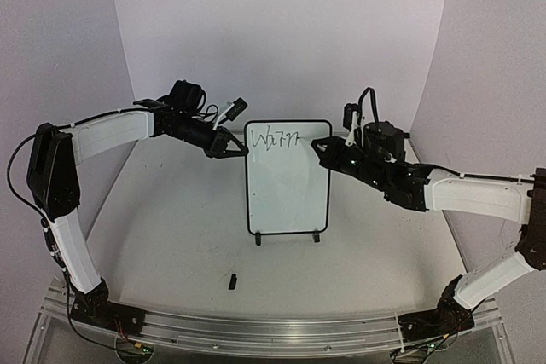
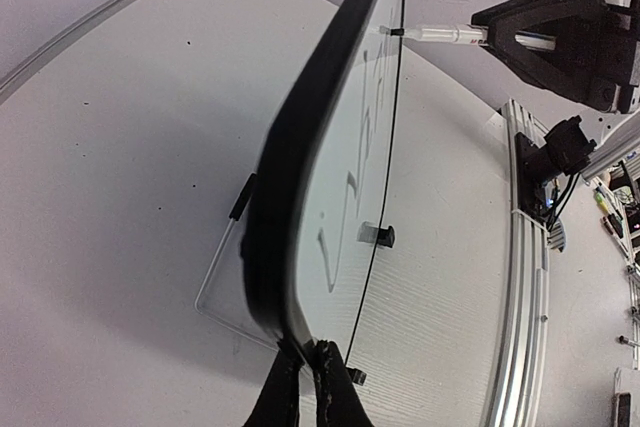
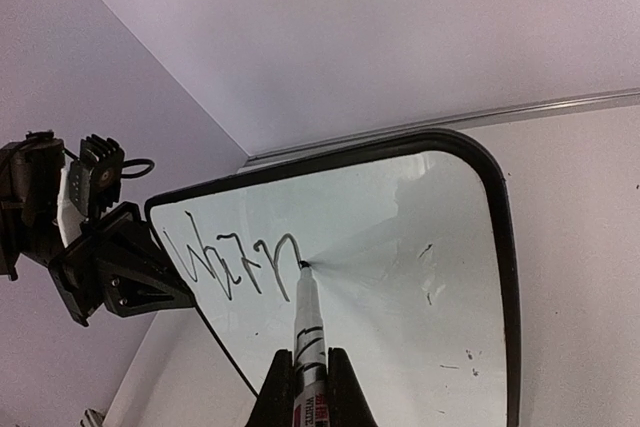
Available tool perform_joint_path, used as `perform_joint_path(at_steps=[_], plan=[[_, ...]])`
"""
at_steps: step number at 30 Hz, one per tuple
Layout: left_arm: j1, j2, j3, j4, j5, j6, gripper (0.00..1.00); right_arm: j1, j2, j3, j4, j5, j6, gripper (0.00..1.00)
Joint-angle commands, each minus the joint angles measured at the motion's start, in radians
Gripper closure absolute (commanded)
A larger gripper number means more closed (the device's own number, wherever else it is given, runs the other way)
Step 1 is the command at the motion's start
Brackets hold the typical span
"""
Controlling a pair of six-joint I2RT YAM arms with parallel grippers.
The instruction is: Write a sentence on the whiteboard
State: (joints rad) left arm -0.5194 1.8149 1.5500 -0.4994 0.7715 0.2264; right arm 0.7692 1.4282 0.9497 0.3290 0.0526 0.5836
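Whiteboard (image 1: 288, 178) stood upright on its 2 small black feet near the middle of the table (image 1: 171, 228), between the 2 arms, with its glossy face turned toward the arm bases. Left gripper (image 1: 232, 147) was clamped on the board's black frame at the upper left edge. In the left wrist view its fingertips (image 2: 335, 397) pinched the rim from both sides, with the frame running away edge-on.

Right gripper (image 1: 319, 144) reached in from the other side near the upper right corner, its jaws closed on a marker (image 3: 305, 332). The marker's white barrel stuck out ahead of the fingers, and its dark tip touched the white surface just after the last stroke.

Lettering (image 3: 232, 262) ran in 1 line across the top left of the board, a thin dark scrawl starting with a "W". The surface below it carried only a few small specks. A small black item (image 1: 232, 280) lay on the table in front of the board, well apart from both grippers; what it was could not be told.
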Motion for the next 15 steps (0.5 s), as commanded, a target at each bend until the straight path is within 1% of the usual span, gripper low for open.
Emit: perform_joint_path(at_steps=[1,9,15], plan=[[-0.017,-0.027,-0.003,-0.057,-0.055,0.061,1.00,-0.007,-0.039,0.017,0.012,0.104,-0.015,1.00],[-0.018,-0.028,-0.003,-0.056,-0.057,0.061,1.00,-0.007,-0.067,-0.031,0.000,0.133,0.001,1.00],[-0.018,-0.024,-0.002,-0.056,-0.055,0.061,1.00,-0.006,-0.055,-0.053,-0.010,0.099,0.019,1.00]])
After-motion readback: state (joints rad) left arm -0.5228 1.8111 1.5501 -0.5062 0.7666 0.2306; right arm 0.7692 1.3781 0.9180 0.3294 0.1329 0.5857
